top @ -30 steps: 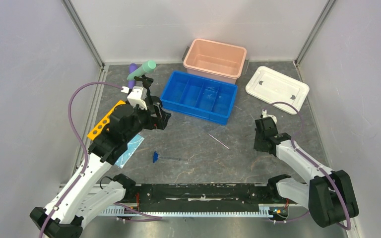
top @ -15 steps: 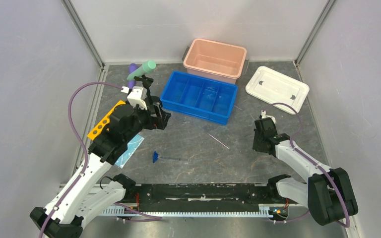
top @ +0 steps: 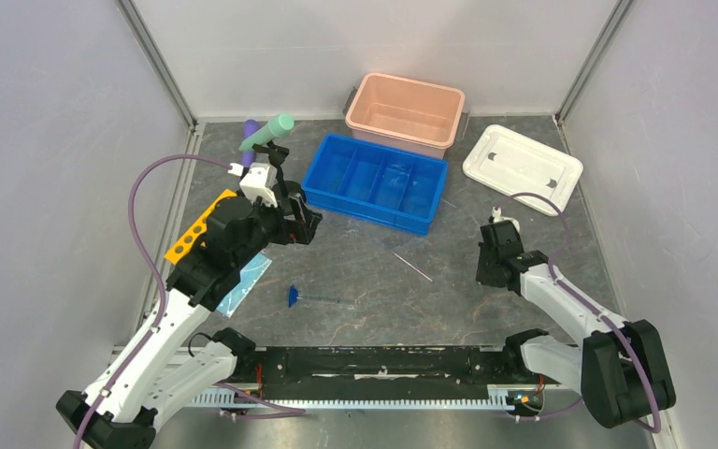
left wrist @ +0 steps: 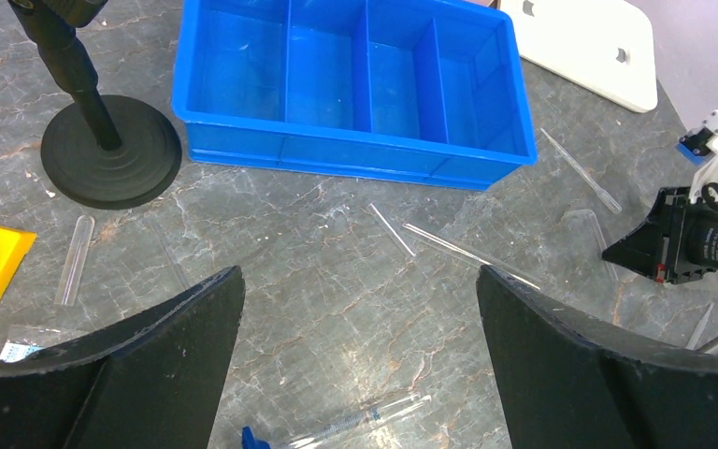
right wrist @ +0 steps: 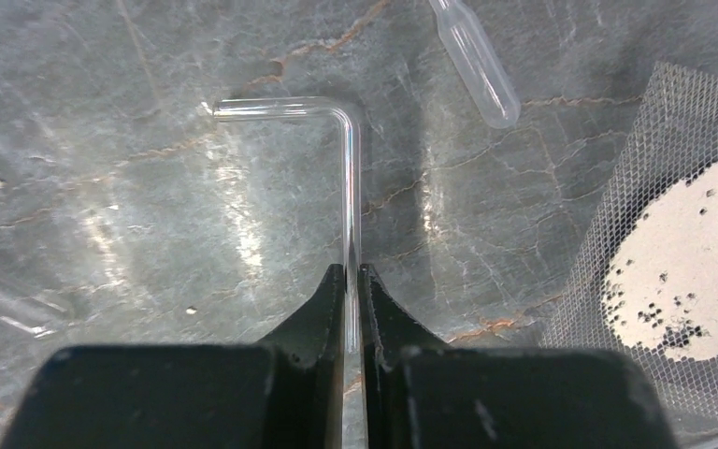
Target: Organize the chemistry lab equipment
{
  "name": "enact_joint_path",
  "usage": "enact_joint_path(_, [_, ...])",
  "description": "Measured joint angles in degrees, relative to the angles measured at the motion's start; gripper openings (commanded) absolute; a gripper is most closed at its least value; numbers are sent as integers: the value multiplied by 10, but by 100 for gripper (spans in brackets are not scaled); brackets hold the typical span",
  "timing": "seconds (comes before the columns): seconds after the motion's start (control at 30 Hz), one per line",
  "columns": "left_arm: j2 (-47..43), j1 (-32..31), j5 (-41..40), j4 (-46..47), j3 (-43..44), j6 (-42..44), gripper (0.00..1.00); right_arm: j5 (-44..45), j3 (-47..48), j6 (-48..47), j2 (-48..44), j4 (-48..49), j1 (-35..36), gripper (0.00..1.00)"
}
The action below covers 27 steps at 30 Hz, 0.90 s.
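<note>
Along the near edge, between our two arm bases, the counter [top: 374, 309] lies mostly bare. Only a clear graduated cylinder with a blue base lies left of centre, with a thin rod [top: 412, 266] just beyond it toward the middle. That middle strip gives the widest room.

Our right arm stretches low from the near right corner. Its right claw [right wrist: 351, 273] is down at the counter and closed on the straight leg of a bent glass tube [right wrist: 348, 178], whose elbow turns aside past the fingertips. A wire mesh [right wrist: 692, 112] and a clear dropper [right wrist: 475, 65] lie close beside it.

Our left arm reaches up the left edge, wrist raised over a light-blue mask [top: 252, 278] and a yellow rack [top: 192, 234]. The left claw [left wrist: 357, 281] hangs wide open, holding nothing, facing the blue tray [top: 376, 182].

Toward the far left corner a black stand [left wrist: 110, 159] carries green and purple tubes [top: 267, 134]. At the far edge sits a pink bin [top: 405, 112], with a white lid [top: 522, 166] toward the far right corner.
</note>
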Motion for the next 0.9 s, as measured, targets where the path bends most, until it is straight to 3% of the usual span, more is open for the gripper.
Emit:
enact_joint_path(0.27, [-4,0,2,0,0,0,100,-26,69,13,-32,-28,0,0])
enact_joint_path(0.5, [-7,0,3,2,0,0,100,-83,107,64,-33,38,0,0])
enact_joint_path(0.9, [-7,0,14,2,-4,0,100,-125,210,153,120,163,46,0])
